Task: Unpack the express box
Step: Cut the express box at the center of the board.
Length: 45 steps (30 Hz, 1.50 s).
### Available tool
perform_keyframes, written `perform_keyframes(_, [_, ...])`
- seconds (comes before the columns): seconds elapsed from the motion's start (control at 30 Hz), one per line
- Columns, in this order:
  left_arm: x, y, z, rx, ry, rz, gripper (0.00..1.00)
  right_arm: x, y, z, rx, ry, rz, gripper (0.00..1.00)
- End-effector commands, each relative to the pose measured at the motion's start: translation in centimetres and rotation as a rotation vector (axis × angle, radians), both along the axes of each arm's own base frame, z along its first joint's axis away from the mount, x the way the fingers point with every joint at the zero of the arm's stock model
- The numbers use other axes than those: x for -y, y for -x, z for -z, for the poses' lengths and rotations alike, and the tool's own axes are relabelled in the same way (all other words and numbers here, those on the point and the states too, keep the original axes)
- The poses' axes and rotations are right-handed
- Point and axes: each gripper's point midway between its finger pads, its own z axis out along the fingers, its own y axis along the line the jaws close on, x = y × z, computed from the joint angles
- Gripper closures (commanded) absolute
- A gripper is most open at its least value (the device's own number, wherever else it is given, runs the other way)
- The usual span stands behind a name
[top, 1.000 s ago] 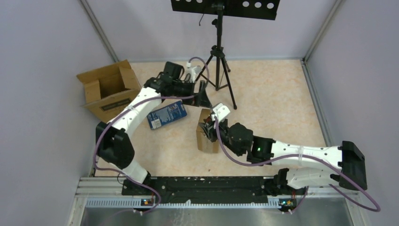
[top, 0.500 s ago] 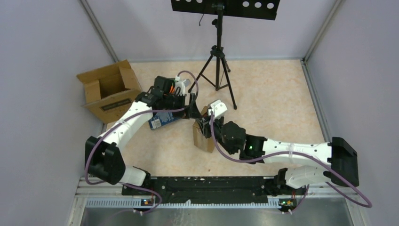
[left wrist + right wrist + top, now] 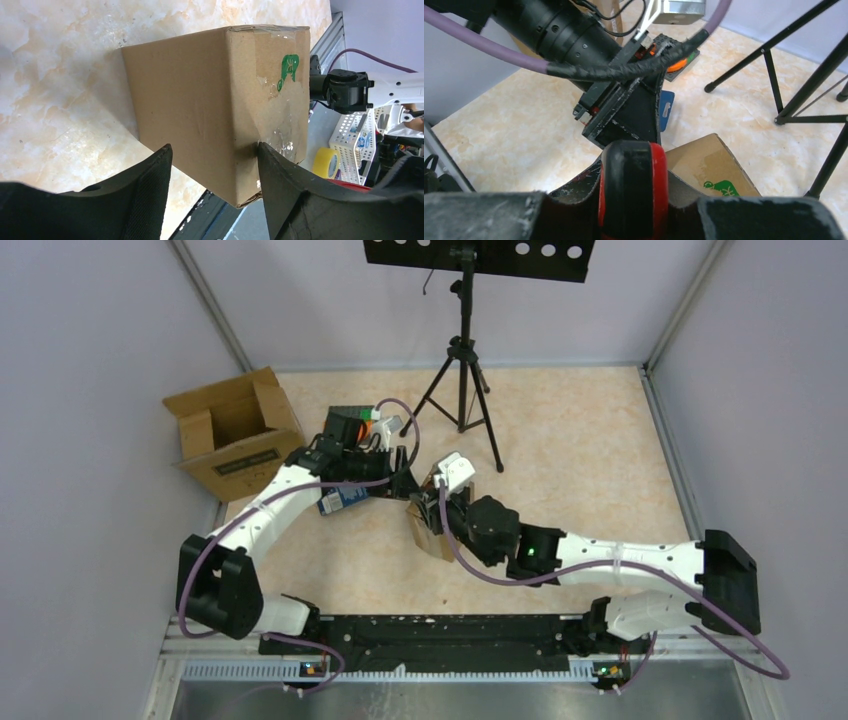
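Left wrist: express box mid-bench, tape still on, nothing out yet. Left gripper straddles it, can't tell if clamped. Right gripper clenched on red-black tool.

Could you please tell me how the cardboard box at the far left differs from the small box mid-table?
The larger far-left box has its flaps open; the small box is taped shut. It stands untouched, while the small box sits between the fingers of the left gripper. The small box bears a green mark; the far-left box a dark label. Both are brown cardboard.
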Motion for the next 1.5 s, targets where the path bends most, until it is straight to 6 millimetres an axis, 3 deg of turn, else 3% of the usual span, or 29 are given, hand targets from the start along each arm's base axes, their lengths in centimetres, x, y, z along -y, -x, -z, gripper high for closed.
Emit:
perform_keyframes(0.0, [-1.9, 0.3, 3.8, -0.012, -0.123, 0.024, 0.35, -1.2, 0.9, -5.7, 0.075, -0.062, -0.084, 1.0])
perform_keyframes(0.27, [-1.5, -0.2, 3.6, 0.0, -0.119, 0.076, 0.35, -1.0, 2.0, -5.8, 0.095, 0.015, -0.163, 1.0])
perform_keyframes(0.7, [-0.9, -0.5, 3.6, -0.014, -0.103, 0.094, 0.36, 1.3, 2.6, -4.6, 0.141, 0.091, -0.185, 1.0])
perform_keyframes(1.03, [-0.8, -0.5, 3.6, -0.014, -0.1, 0.101, 0.36, 1.3, 3.0, -3.4, 0.226, 0.152, -0.246, 1.0])
perform_keyframes(1.23, [-0.8, -0.5, 3.7, -0.02, -0.099, 0.103, 0.36, 1.4, 3.6, -3.9, 0.226, 0.13, -0.285, 1.0])
perform_keyframes(1.47, [-1.1, -0.8, 3.7, -0.021, -0.116, 0.077, 0.36, 2.0, 4.1, -3.0, 0.184, 0.158, -0.308, 1.0])
